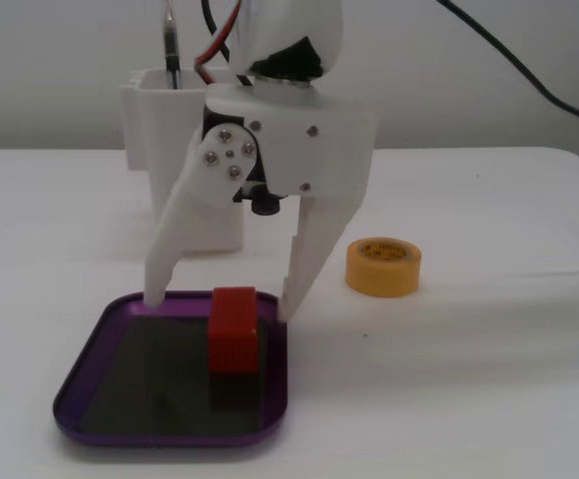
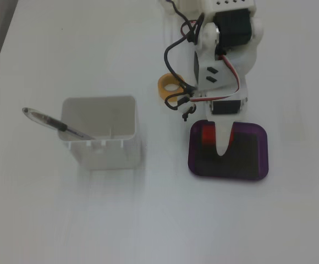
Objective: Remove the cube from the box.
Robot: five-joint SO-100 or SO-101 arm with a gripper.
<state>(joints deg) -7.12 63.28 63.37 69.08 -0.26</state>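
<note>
Your gripper (image 1: 217,307) hangs over the box (image 1: 100,344) with its jaws spread wide and holding nothing, one finger on each side of the cube (image 1: 233,329). The cube stands inside the box, by the rim nearest the tape roll (image 1: 383,265).

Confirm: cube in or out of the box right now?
In. The cube rests on the dark floor of the box, near its far rim. The open tool straddles it, fingers apart, not gripping.
</note>
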